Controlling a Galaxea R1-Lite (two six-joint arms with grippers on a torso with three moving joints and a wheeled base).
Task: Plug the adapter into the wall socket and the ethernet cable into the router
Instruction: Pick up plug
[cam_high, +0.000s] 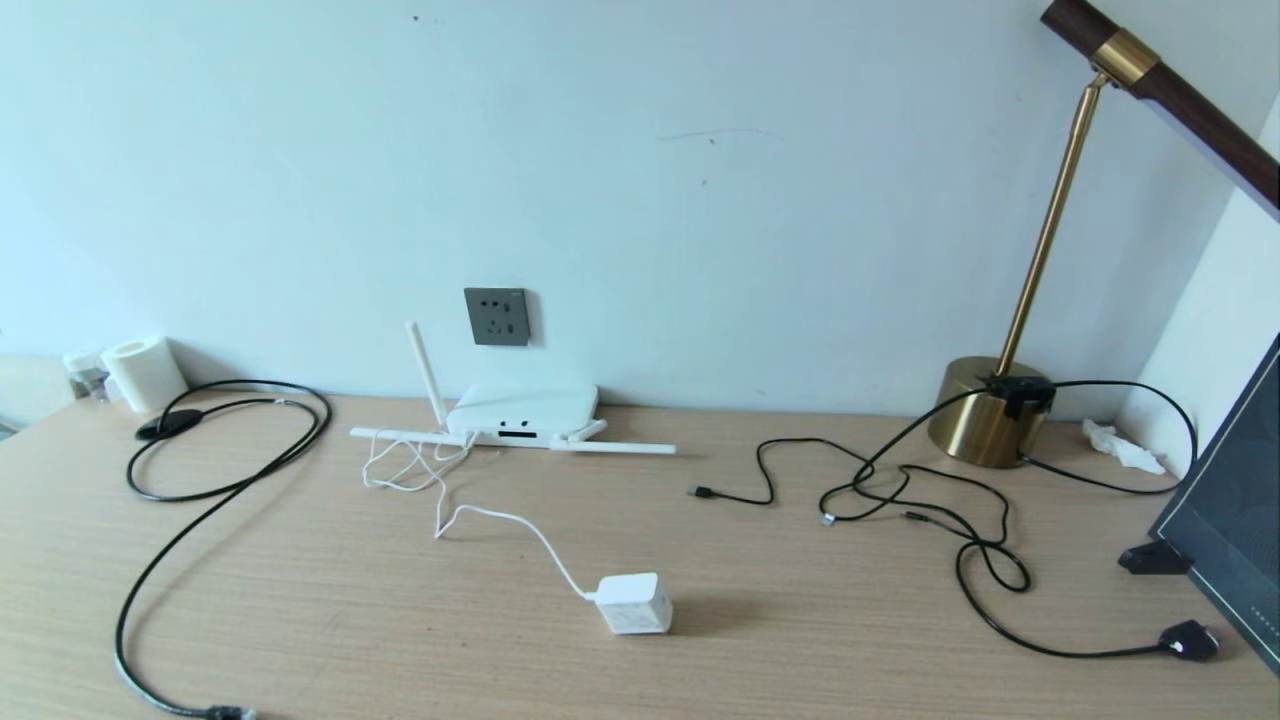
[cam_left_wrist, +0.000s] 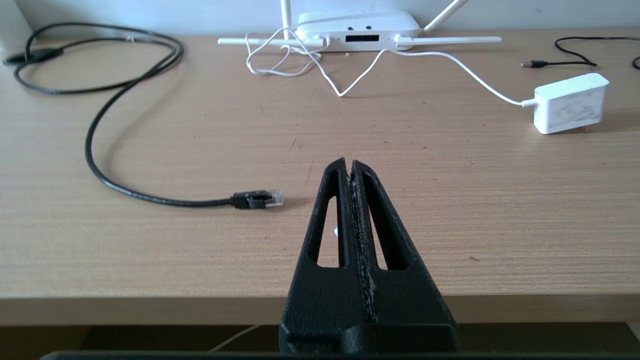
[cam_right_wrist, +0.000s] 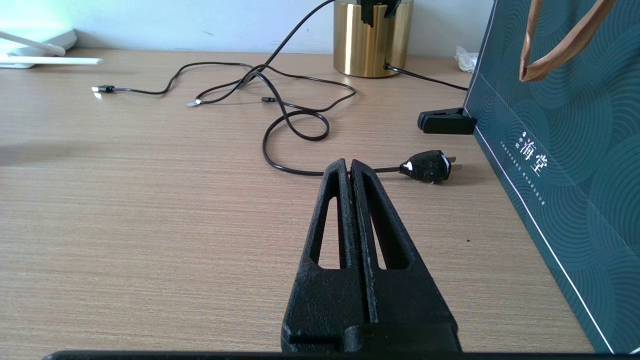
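1. Pale wall behind a wooden desk (cam_high: 400, 620); wall socket (cam_high: 497, 316) just above the router (cam_high: 522, 410).
2. Left gripper (cam_left_wrist: 348, 167) pressed closed, empty, at the desk's near edge; ethernet cable (cam_left_wrist: 257, 199) plug just beside its tip, adapter (cam_left_wrist: 570, 102) well apart.
3. Right gripper (cam_right_wrist: 348, 167) closed too, holding nothing; near it a black plug (cam_right_wrist: 427, 166), thin black cables (cam_right_wrist: 295, 107), gold lamp base (cam_right_wrist: 372, 40) and dark bag (cam_right_wrist: 565, 165).
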